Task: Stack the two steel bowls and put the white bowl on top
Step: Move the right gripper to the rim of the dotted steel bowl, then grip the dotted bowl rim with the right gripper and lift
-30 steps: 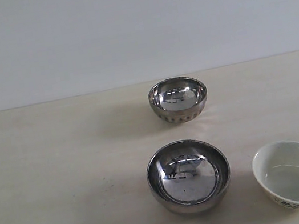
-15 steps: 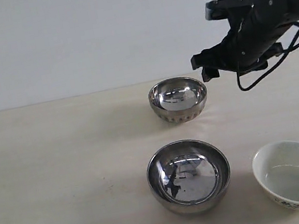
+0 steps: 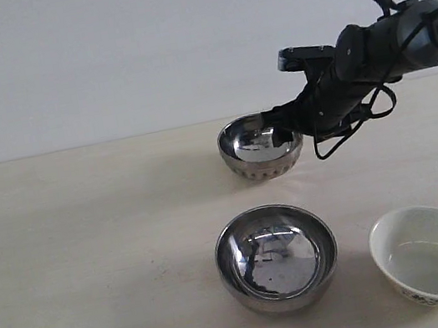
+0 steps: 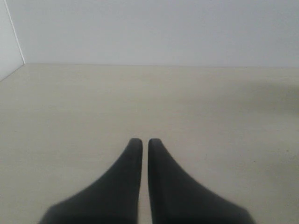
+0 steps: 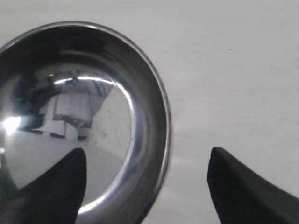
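Exterior view: the ribbed steel bowl (image 3: 261,145) sits far centre on the table (image 3: 92,263), the smooth steel bowl (image 3: 276,257) near centre, and the white bowl (image 3: 434,253) near right. The right gripper (image 3: 277,120) is at the far bowl's right rim.

Left wrist view: the left gripper (image 4: 141,142) is all but closed and holds nothing.

Right wrist view: the right gripper's jaws are spread wide astride that rim, one inside and one outside.

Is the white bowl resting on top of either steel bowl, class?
No, the white bowl stands alone on the table, beside the nearer steel bowl and apart from it.
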